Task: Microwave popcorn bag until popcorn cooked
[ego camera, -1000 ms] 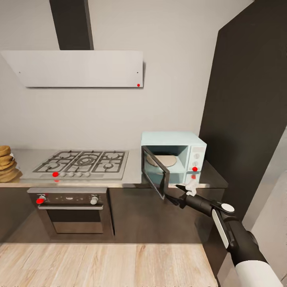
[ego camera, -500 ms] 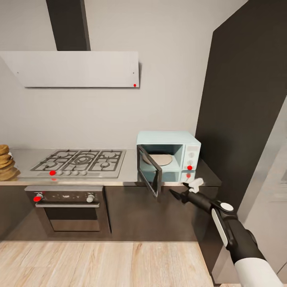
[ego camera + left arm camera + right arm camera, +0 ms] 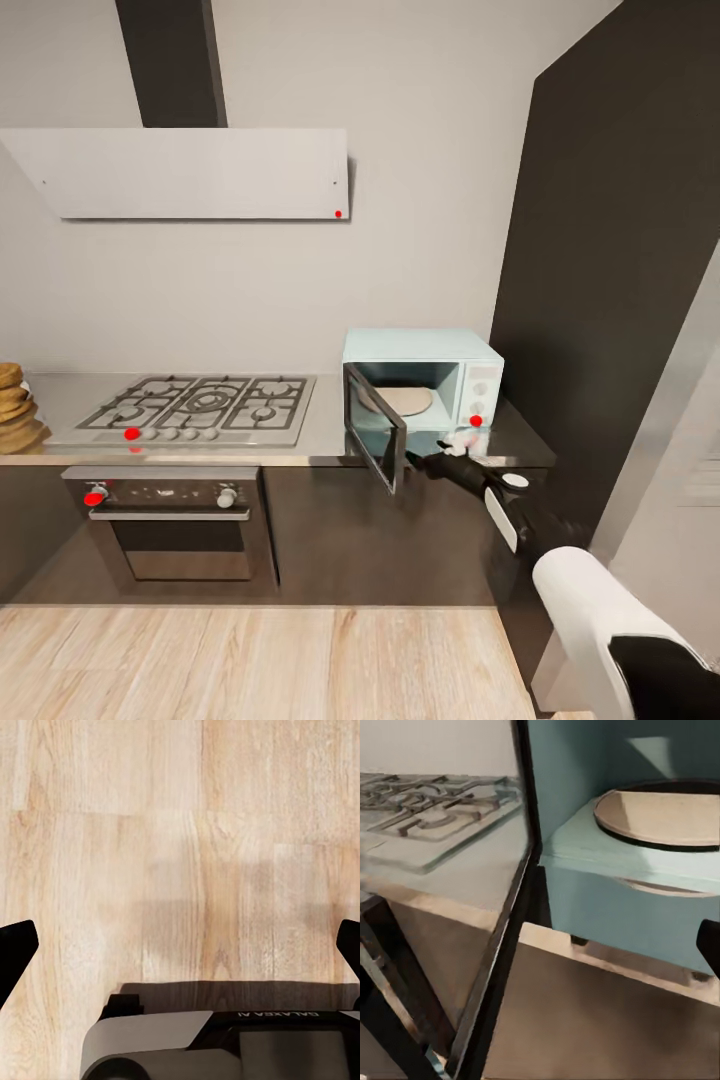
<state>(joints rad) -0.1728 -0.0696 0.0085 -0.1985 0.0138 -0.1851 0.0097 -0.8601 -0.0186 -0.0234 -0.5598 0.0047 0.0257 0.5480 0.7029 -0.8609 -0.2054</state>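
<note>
Right gripper at the open microwave

Its jaws are spread, just right of the door edge, which juts past the countertop front. The turntable is bare. The left gripper hangs open over the floor. Stack of round tan things far left.

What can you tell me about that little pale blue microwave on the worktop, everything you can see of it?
The small boxy pale blue-white microwave sits on the grey steel-look countertop, right of the silver gas hob and beside a tall dark cabinet. Its dark glass door swings open toward the room. Inside lies a round tan turntable plate, with nothing on it. The control panel bears round white knobs and a red dot. The robot's right claw reaches in just before the opening.
</note>
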